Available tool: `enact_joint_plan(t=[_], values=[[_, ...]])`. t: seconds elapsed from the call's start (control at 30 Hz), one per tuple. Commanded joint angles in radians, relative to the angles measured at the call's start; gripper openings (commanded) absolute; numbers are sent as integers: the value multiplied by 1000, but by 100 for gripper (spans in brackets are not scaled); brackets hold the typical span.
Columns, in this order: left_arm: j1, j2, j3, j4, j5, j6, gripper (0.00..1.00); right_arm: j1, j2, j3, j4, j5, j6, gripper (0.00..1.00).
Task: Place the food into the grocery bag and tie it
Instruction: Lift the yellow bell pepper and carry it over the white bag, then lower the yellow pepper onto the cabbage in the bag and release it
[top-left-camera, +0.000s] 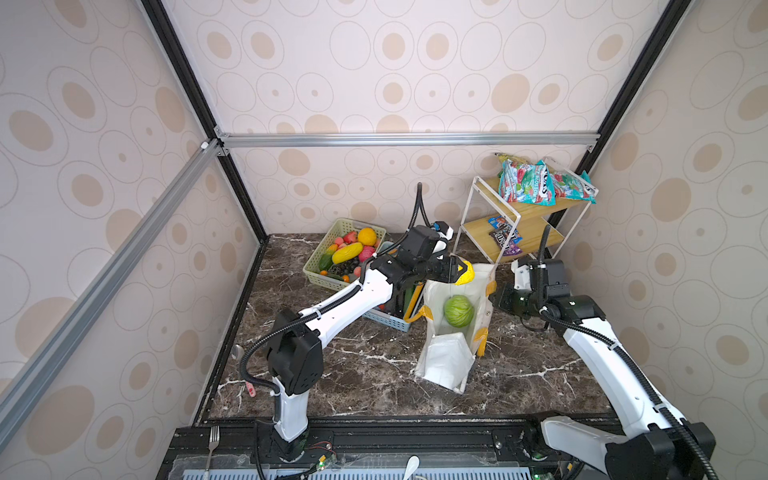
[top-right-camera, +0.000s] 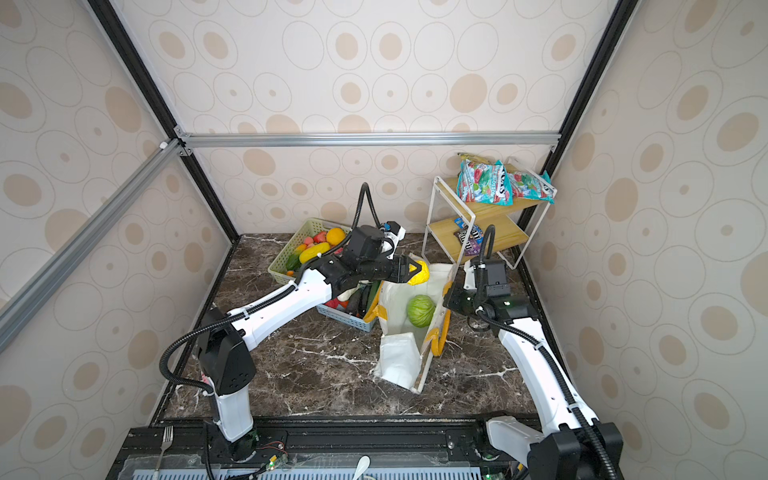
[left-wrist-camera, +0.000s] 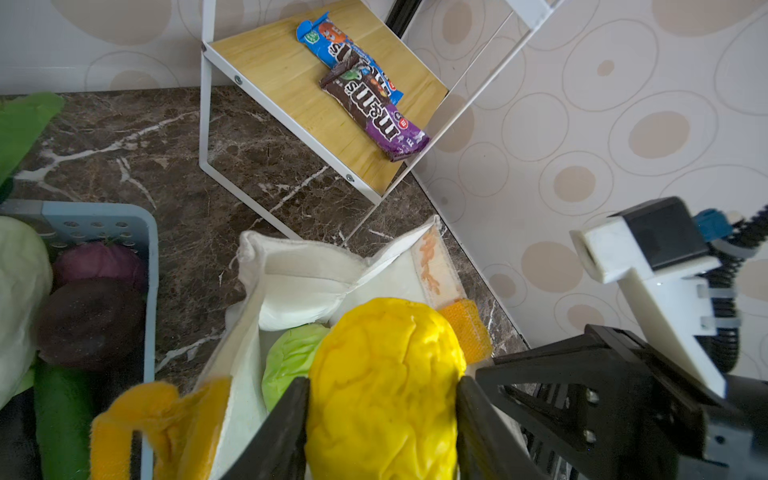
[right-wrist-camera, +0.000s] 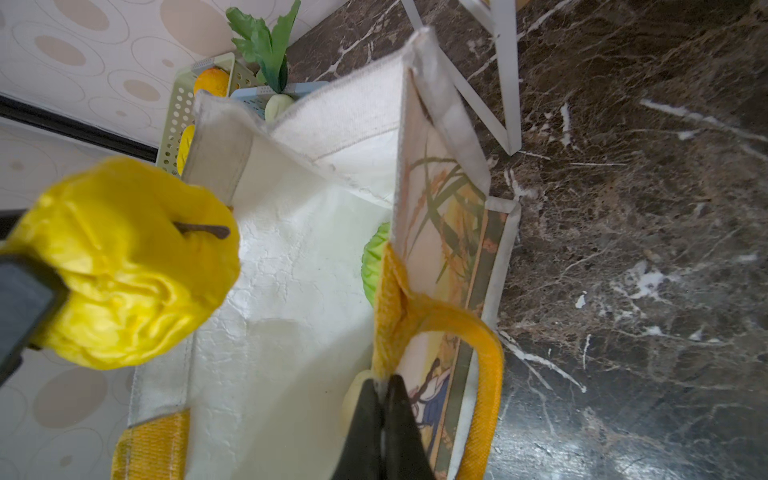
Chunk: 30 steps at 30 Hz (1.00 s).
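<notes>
The white grocery bag (top-left-camera: 446, 361) stands open in the middle of the marble table, with a round green cabbage (top-left-camera: 458, 311) inside it. My left gripper (left-wrist-camera: 382, 390) is shut on a yellow knobbly fruit (left-wrist-camera: 382, 353) and holds it over the bag's far rim in both top views (top-right-camera: 419, 272). My right gripper (right-wrist-camera: 384, 386) is shut on the bag's right wall at the rim, beside a yellow-orange handle (right-wrist-camera: 486, 361). In a top view that gripper (top-left-camera: 496, 299) sits against the bag's right side. More food lies in the two baskets.
A pale green basket (top-left-camera: 320, 253) of toy fruit stands at the back left. A light blue basket (top-left-camera: 386, 320) with more produce sits right beside the bag under my left arm. A white shelf rack (top-left-camera: 515, 224) holds snack packets (top-left-camera: 528, 183) and candy bars (left-wrist-camera: 365, 91).
</notes>
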Motion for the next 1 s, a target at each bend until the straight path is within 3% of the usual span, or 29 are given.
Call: enact_joint_plan(t=[0.0, 0.33, 0.97], values=[[-23, 27, 68, -59, -40, 66, 51, -3, -3, 4, 13, 0, -4, 0], [-70, 117, 173, -203, -114, 157, 51, -4, -10, 2, 9, 0, -8, 0], [-94, 248, 170, -187, -216, 155, 51, -4, -13, 4, 12, -7, -5, 0]])
